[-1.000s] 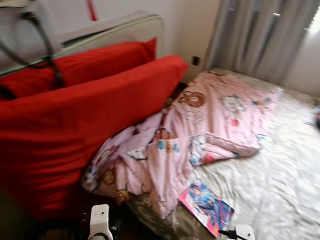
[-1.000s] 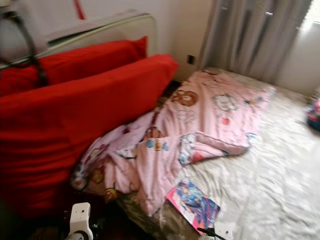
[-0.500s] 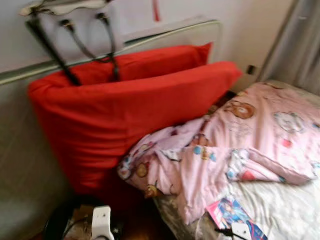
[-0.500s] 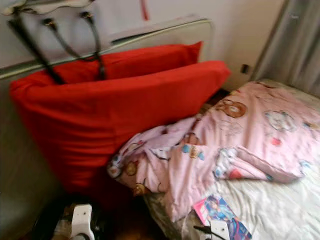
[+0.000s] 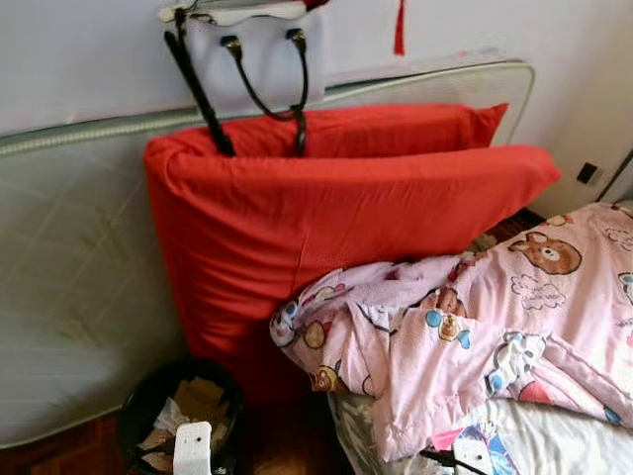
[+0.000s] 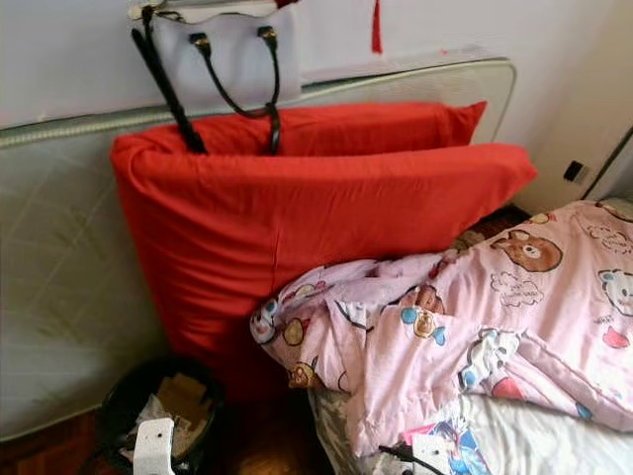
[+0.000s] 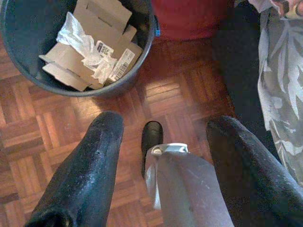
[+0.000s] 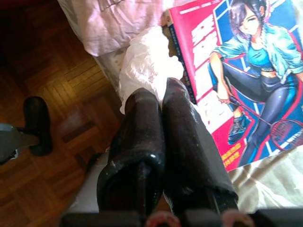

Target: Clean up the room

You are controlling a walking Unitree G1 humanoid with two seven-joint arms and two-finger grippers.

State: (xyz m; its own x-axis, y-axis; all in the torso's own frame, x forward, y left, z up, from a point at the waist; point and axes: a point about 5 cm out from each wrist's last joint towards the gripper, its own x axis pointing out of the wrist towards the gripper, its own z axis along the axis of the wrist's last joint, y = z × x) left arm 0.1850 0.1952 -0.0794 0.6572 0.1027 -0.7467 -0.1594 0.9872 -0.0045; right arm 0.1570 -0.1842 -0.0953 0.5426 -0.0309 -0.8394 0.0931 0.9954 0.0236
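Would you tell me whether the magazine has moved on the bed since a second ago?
No. The magazine still lies just under the pink blanket's lower edge; the camera has turned left instead.

Soft, even daylight, sharp head views, deep shadow under the bed, slightly blurred wrist-view foregrounds.

Head pair: from the robot's head, facing forward and down at the red cushions (image 5: 336, 228), pink blanket (image 5: 475, 336) and bin (image 5: 178, 411).
Left wrist: close above the parquet floor (image 7: 175, 99), bin beyond the fingers (image 7: 85, 175).
Right wrist: close, magazine (image 8: 246, 80) just past the fingers (image 8: 161, 137).
Shared: bin, magazine, blanket edge.
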